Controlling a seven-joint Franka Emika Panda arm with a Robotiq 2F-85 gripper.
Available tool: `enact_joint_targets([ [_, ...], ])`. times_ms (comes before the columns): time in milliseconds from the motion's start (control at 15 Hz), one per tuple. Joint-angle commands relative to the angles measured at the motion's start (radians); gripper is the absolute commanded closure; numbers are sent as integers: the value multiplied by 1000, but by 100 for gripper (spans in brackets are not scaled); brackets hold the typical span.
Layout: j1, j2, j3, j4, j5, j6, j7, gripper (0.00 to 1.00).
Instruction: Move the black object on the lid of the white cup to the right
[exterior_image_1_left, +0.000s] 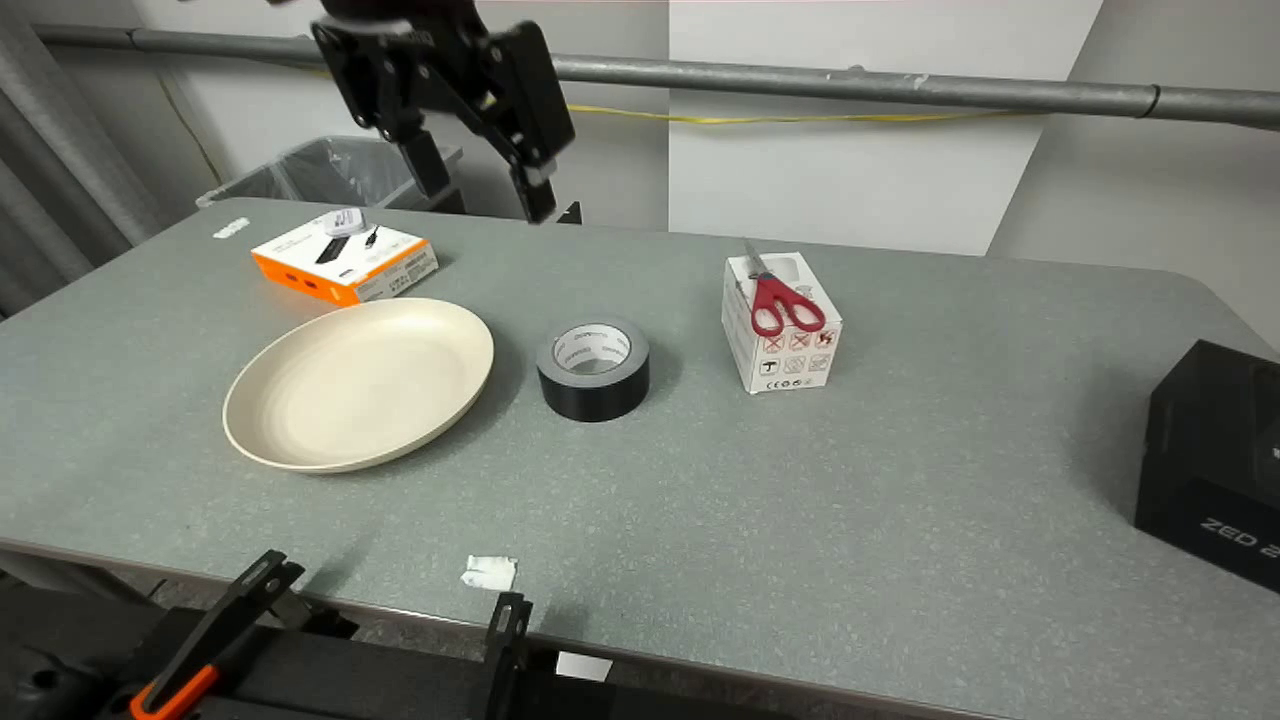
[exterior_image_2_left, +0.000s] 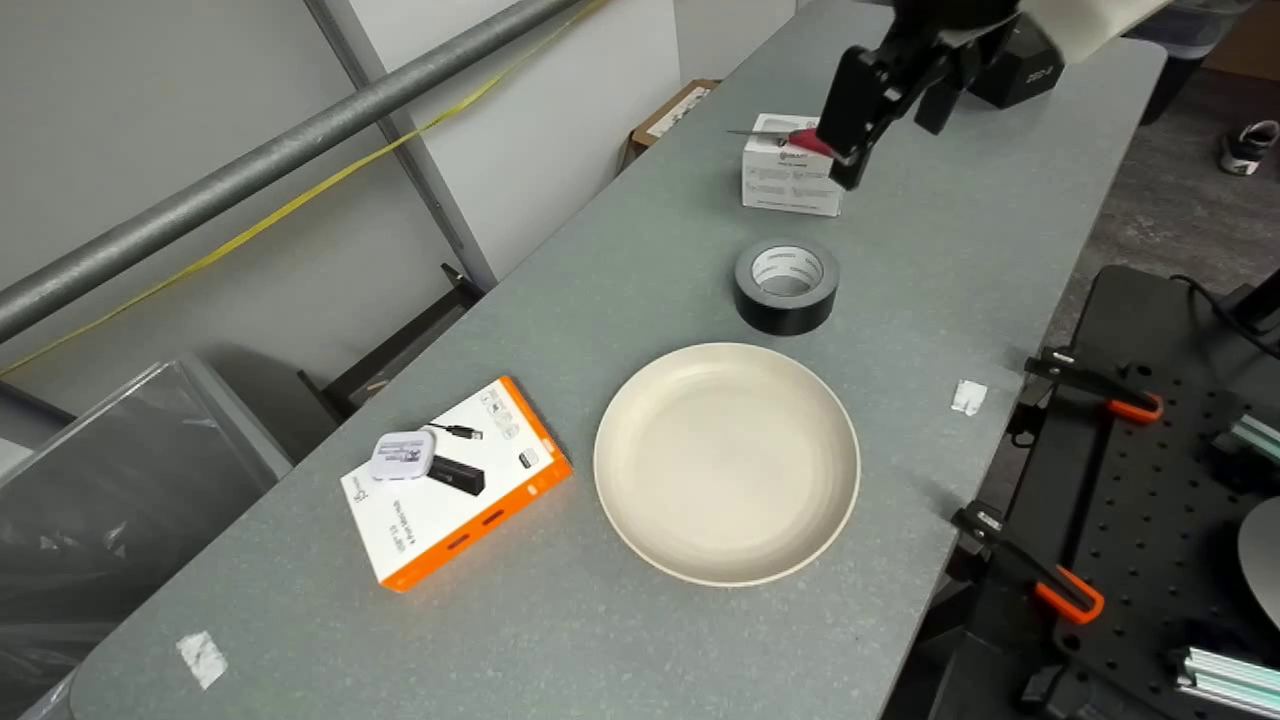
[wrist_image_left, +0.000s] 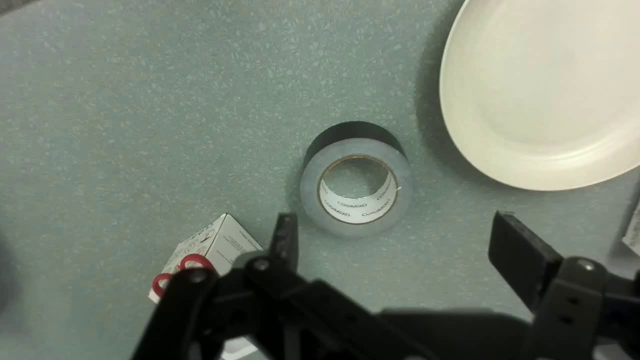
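The black object is a small ring-shaped roll of tape, lying flat on the grey table in both exterior views (exterior_image_1_left: 594, 400) (exterior_image_2_left: 786, 316). In the wrist view the tape roll (wrist_image_left: 356, 230) is just above the space between my fingers, with its hollow centre showing. My gripper (exterior_image_1_left: 484, 188) is open and empty, well above the table. It also shows in an exterior view (exterior_image_2_left: 892, 145) and in the wrist view (wrist_image_left: 395, 225). A cream plate (exterior_image_1_left: 360, 385) lies beside the tape, not touching it; it also shows in the wrist view (wrist_image_left: 545, 100). No white cup shows.
A white box (exterior_image_1_left: 790, 360) with red scissors (exterior_image_1_left: 790, 302) on top stands near the tape. A white and orange box (exterior_image_1_left: 345, 255) bears a small white case (exterior_image_1_left: 345, 222). A large black box (exterior_image_1_left: 1210, 460) sits at the far end. Clamps (exterior_image_1_left: 510, 625) line the table edge.
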Motion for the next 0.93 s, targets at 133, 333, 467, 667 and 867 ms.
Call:
enact_joint_targets([
  [133, -99, 379, 39, 153, -197, 170, 298, 0],
  [333, -43, 557, -31, 291, -263, 154, 412, 0],
  [467, 3, 472, -75, 217, -208, 150, 338, 0],
  [667, 33, 512, -109, 241, -204, 150, 334, 0],
  [867, 38, 514, -106, 243, -205, 162, 347, 0],
])
